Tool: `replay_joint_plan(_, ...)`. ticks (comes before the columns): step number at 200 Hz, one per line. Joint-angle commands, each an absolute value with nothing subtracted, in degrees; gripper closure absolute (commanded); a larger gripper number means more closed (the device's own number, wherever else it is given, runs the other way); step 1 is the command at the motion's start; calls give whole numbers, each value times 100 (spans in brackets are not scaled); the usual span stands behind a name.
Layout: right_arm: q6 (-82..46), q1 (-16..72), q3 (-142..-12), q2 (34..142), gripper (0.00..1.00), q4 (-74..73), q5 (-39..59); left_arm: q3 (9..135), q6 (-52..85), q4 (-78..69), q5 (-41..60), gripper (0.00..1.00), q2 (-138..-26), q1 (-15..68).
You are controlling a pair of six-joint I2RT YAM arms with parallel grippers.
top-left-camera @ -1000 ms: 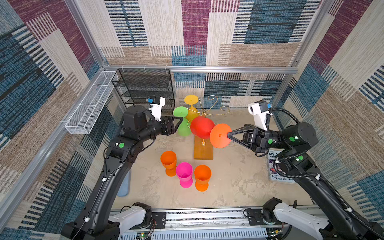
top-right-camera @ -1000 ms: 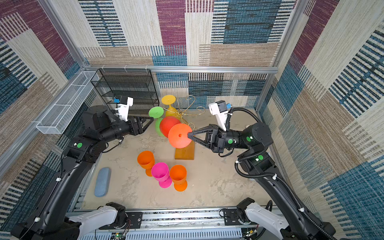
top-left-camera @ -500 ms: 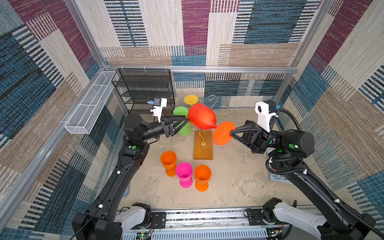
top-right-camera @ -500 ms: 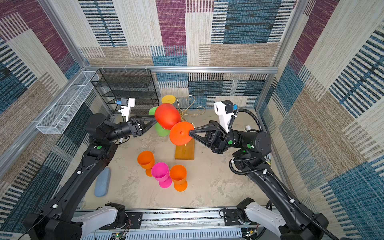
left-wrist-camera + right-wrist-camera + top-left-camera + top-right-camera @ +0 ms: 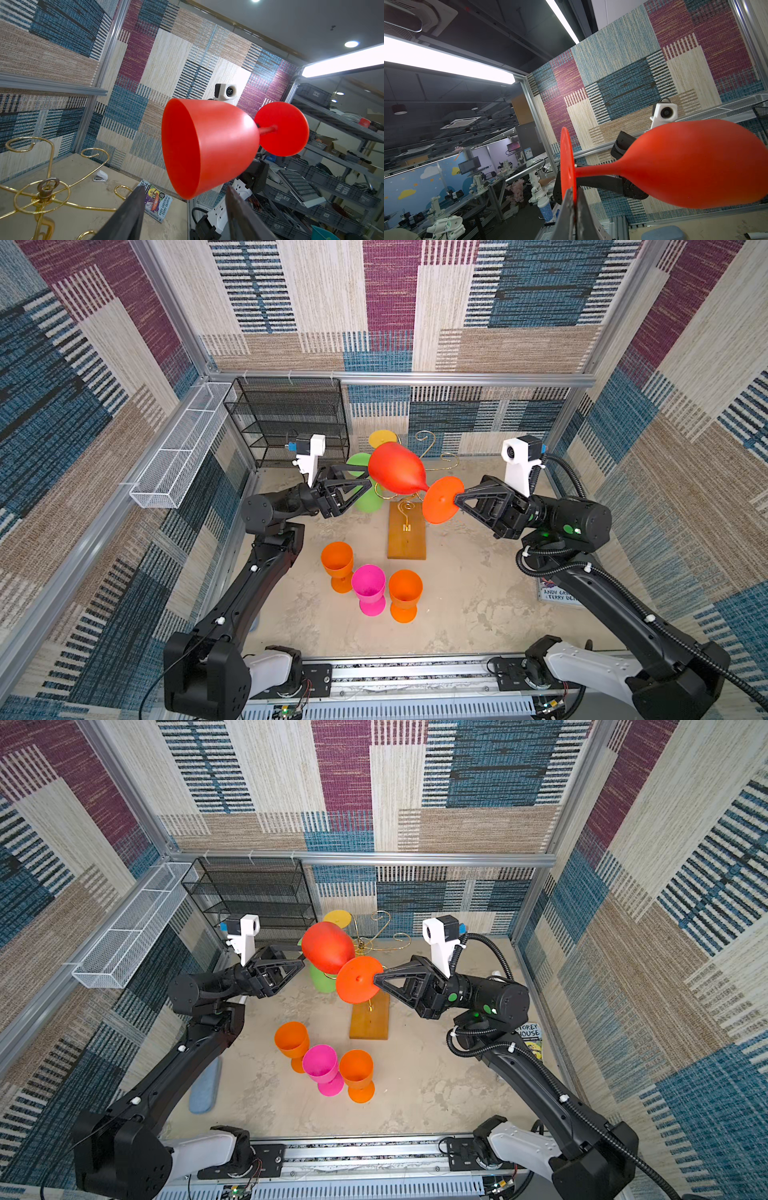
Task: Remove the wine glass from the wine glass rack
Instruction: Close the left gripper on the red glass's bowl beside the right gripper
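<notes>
Nearest to the front rail, a pink plastic goblet stands upright on the pale stone-look table, just beside an orange plastic goblet and a second orange goblet. Behind them is the thin gold wire wine glass rack on its rectangular orange-brown wooden base.

Above this base, in both top views, the red plastic wine glass lies on its side in the air, free from the rack's curled arms. The right gripper pinches the edge of the glass's round foot between its closed jaws. The bowl's open mouth points to the left gripper, whose fingers stand apart at the rim; if they touch it, I cannot tell.

On the rack, a green plastic glass and a yellow plastic glass hang upside down. Farther back, a black mesh shelf unit stands against the wall, and a white wire basket hangs on the left wall.
</notes>
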State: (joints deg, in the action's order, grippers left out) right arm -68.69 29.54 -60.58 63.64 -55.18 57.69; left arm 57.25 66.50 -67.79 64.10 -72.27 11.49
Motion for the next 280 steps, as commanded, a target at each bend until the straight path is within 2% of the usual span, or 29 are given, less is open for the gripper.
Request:
replay_joint_plan(1, -7100, 2958, -5987, 6390, 100, -5933, 5644, 5833, 7321, -7870, 6557, 36, -7373, 1143)
replay_joint_plan(87, -7690, 2953, -5777, 6841, 100, -6862, 5459, 5889, 7635, -8077, 6855, 39, -7335, 1169)
replay_joint_plan(143, -8067, 2901, -5766, 7113, 100, -7212, 5348, 5906, 7712, -8068, 6943, 60, -7204, 1169)
replay_joint_plan(186, -8268, 2834, -5735, 7172, 100, -7160, 5299, 5906, 7751, -8077, 6930, 83, -7124, 1169)
replay_joint_plan(230, -8526, 2708, -5704, 7276, 93, -7038, 5267, 5963, 7794, -8079, 6883, 95, -7001, 1169)
replay_joint_plan(254, -8704, 2647, -5687, 7408, 84, -7020, 5241, 6003, 7831, -8077, 6891, 100, -6943, 1169)
replay_joint_plan(280, -8978, 2563, -5600, 7554, 73, -7288, 5165, 6021, 7866, -8077, 6917, 100, -6867, 1169)
